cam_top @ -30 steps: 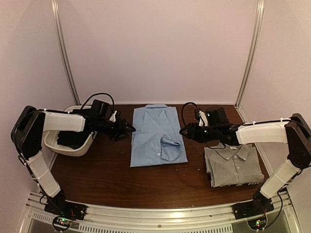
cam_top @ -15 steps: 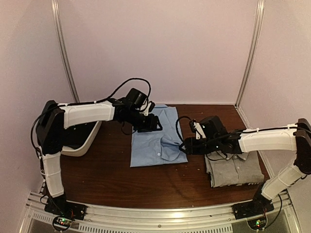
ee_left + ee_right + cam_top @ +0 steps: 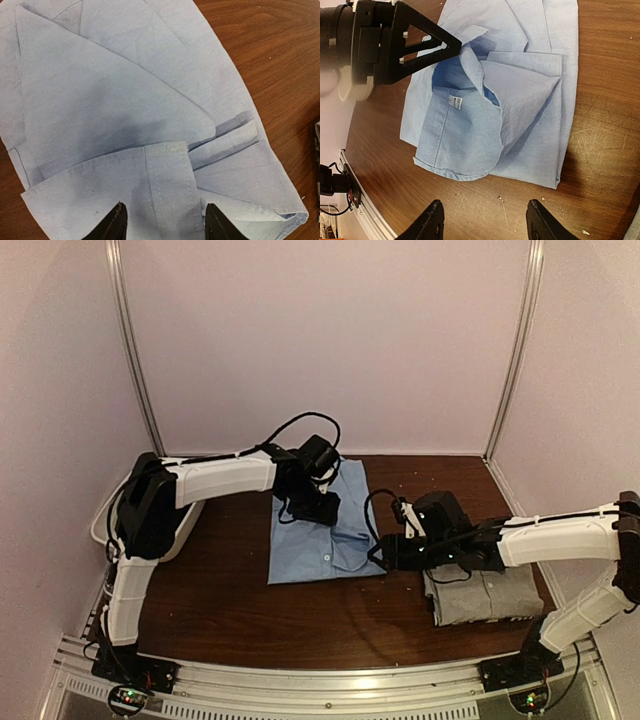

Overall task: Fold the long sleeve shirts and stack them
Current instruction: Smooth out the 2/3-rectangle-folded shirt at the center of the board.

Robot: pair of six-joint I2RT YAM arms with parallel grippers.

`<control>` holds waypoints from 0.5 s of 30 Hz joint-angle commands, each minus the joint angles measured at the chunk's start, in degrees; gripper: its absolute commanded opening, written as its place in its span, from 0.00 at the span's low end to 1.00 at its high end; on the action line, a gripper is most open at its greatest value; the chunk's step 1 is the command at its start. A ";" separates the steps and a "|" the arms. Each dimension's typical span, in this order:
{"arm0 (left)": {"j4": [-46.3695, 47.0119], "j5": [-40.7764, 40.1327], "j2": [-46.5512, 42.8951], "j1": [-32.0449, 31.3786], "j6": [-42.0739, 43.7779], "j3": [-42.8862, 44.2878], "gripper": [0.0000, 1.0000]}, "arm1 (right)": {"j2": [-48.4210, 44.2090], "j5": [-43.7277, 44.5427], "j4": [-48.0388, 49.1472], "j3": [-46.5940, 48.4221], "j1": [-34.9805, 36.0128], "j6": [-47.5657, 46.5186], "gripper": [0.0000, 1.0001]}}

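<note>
We judge the light blue collared cloth shirt (image 3: 310,550) soft and limp. Left jaws and right jaws stand open, empty. We advise gripping all layers at its right edge.

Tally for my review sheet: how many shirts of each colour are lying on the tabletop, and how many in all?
Light blue shirt: 1
Grey shirt: 1
Total: 2

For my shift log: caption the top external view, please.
Left gripper over the folded light blue shirt, right gripper at its right edge, both open; folded grey shirt lies beside it.
</note>
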 commanded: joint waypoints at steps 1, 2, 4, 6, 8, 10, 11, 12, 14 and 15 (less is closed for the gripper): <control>-3.43 -5.55 0.54 -0.39 1.96 2.62 0.52 | 0.11 1.19 2.07 -0.47 0.73 1.09 0.58; -3.63 -5.71 0.61 -0.34 2.03 2.75 0.50 | 0.28 1.00 2.22 -0.49 0.81 1.11 0.58; -3.85 -5.75 0.70 -0.37 2.32 2.98 0.44 | 0.88 0.59 2.21 -0.55 0.95 1.25 0.58; -3.85 -5.37 0.64 -0.36 2.47 2.96 0.38 | 1.27 0.20 2.20 -0.60 1.13 1.47 0.58; -3.87 -4.89 0.59 -0.37 2.52 3.12 0.33 | 1.48 0.15 3.61 -0.75 1.40 1.77 0.58; -3.91 -4.56 0.72 -0.39 2.57 3.36 0.28 | 1.57 0.11 4.11 -1.01 1.65 1.99 0.58; -3.86 -4.49 0.75 -0.39 2.63 3.52 0.24 | 1.58 0.07 4.25 -1.11 1.70 2.13 0.58; -3.85 -4.44 0.78 -0.39 2.69 3.53 0.20 | 1.65 0.04 4.48 -1.25 1.81 2.29 0.58; -3.85 -4.34 0.74 -0.36 2.74 3.58 0.14 | 1.90 -0.43 5.21 -1.61 2.01 2.63 0.58; -3.86 -4.28 0.76 -0.39 2.70 3.63 0.11 | 2.11 -0.75 5.64 -1.65 2.17 2.74 0.57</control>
